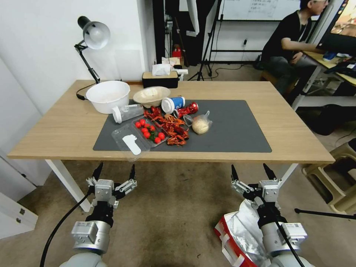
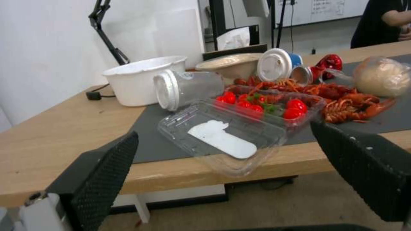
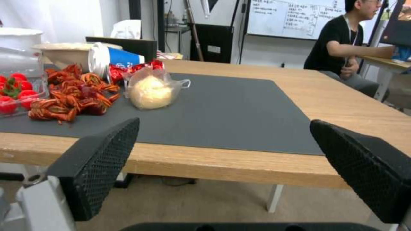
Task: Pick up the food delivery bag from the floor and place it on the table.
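The food delivery bag (image 1: pixel 237 233), white with a red side and silver foil lining, lies on the floor (image 1: pixel 174 211) at the lower right, partly hidden under my right arm. My right gripper (image 1: pixel 253 171) hangs open above and beyond the bag, short of the table (image 1: pixel 63 129) front edge. My left gripper (image 1: pixel 115 171) is also open, held over the carpet before the table's left half. The right wrist view shows both fingers (image 3: pixel 102 163) spread wide before the dark grey mat (image 3: pixel 231 112). In the left wrist view the fingers (image 2: pixel 102 173) frame the table edge (image 2: pixel 179 173).
On the mat's left half lie crayfish (image 1: pixel 172 128), a clear tray of cherry tomatoes (image 1: pixel 148 131) and toppled cups, with bowls behind them and a bun in a plastic bag (image 1: pixel 201 124) just right of the mat's centre. A lamp (image 1: pixel 92 37) and tissue box (image 1: pixel 160 78) stand behind. A stool (image 1: pixel 337 178) is right.
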